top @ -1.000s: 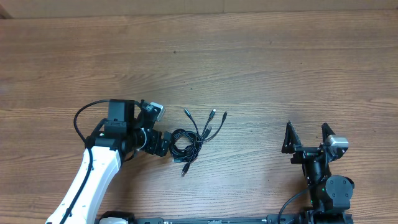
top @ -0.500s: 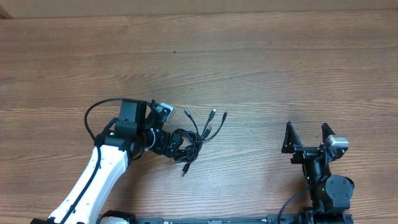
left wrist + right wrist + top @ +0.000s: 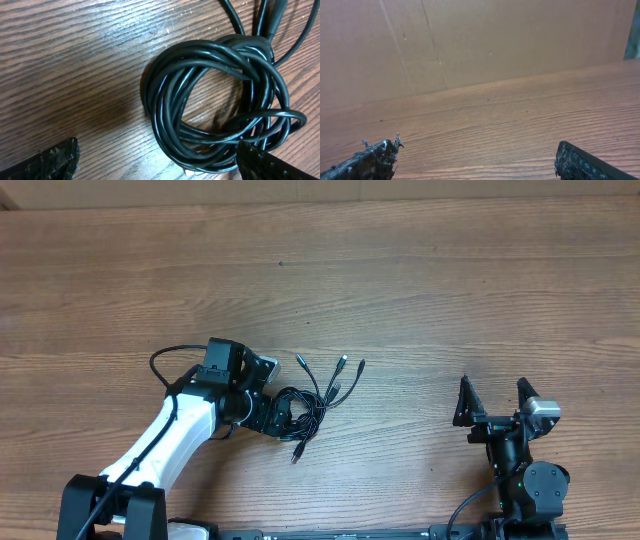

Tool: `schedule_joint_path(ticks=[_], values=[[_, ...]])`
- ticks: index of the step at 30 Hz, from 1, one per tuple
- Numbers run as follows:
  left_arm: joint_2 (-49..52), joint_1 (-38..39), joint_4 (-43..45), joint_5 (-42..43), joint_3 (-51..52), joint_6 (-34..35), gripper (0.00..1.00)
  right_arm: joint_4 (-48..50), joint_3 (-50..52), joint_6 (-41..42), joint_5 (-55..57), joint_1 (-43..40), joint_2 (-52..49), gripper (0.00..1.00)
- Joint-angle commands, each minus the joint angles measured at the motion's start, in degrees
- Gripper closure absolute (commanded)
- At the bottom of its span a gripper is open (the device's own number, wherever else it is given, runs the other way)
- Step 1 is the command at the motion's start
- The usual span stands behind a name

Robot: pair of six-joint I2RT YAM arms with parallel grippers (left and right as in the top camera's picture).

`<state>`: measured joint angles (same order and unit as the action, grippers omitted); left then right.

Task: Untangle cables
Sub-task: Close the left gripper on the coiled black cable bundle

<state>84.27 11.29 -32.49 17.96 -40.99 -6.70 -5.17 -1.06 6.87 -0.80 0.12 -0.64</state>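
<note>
Several cables (image 3: 305, 405): thin black cords wound into one tangled coil, just left of centre in the overhead frame, lying on the wooden table (image 3: 420, 280).
Loose ends: four plug tips (image 3: 343, 363) fan up and to the right from the coil; one more end trails down below it.
Left gripper (image 3: 272, 413): jaws spread wide and holding nothing. It sits at the coil's left edge; whether it touches the cords cannot be told from overhead.
Left wrist view: the coil (image 3: 220, 105) fills the centre and right of the frame. One fingertip (image 3: 50, 160) at lower left is clear of the cords; the other, at lower right, overlaps the coil's lower rim.
Right gripper (image 3: 494, 402): jaws wide apart and empty, at the lower right of the overhead frame, well apart from the cables.
Right wrist view: its fingertips (image 3: 370, 162) sit in the bottom corners over bare wood. A brown cardboard wall (image 3: 470, 40) stands beyond the table's far edge.
</note>
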Motion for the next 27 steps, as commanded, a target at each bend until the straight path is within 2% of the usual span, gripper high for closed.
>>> schedule_joint_path(ticks=[1, 10, 16, 24, 26, 27], values=[[0.94, 0.37, 0.76, -0.57, -1.53, 0.70, 0.00, 0.33, 0.61, 0.39, 0.72, 0.31, 0.48, 0.00], [2.95, 0.37, 3.34, -0.55, -1.53, 0.50, 0.00, 0.33, 0.61, 0.39, 0.72, 0.31, 0.48, 0.00], [2.99, 0.37, 6.40, -0.55, -1.53, 1.66, 0.16, 0.33, 0.61, 0.39, 0.72, 0.31, 0.48, 0.00], [3.02, 0.37, 6.36, -2.95, -1.53, 1.62, 0.12, 0.33, 0.61, 0.39, 0.70, 0.31, 0.48, 0.00], [3.04, 0.37, 6.16, -2.95, -1.53, 1.62, 0.17, 0.33, 0.61, 0.39, 0.72, 0.31, 0.48, 0.00], [3.06, 0.37, 5.88, -2.99, -1.53, 1.62, 0.24, 0.33, 0.61, 0.39, 0.72, 0.31, 0.48, 0.00]])
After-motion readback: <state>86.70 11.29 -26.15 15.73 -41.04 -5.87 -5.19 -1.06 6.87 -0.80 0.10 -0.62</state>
